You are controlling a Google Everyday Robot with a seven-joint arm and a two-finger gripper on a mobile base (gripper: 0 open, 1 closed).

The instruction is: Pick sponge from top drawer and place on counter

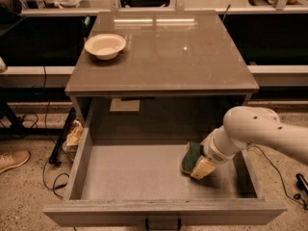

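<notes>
The top drawer (pixel 130 174) is pulled wide open below the counter (pixel 163 52). The sponge (pixel 191 155), dark green with a yellow edge, is tilted up on the drawer floor at the right. My gripper (pixel 199 168) reaches down into the drawer from the right. Its cream tip lies against the sponge's right side. The white arm (pixel 260 131) crosses over the drawer's right wall.
A cream bowl (pixel 105 45) sits at the counter's far left corner. A pale label (pixel 124 105) hangs inside the cabinet above the drawer. Cables and a bag (pixel 72 134) lie on the floor left of the drawer. A shoe (pixel 13 160) is at far left.
</notes>
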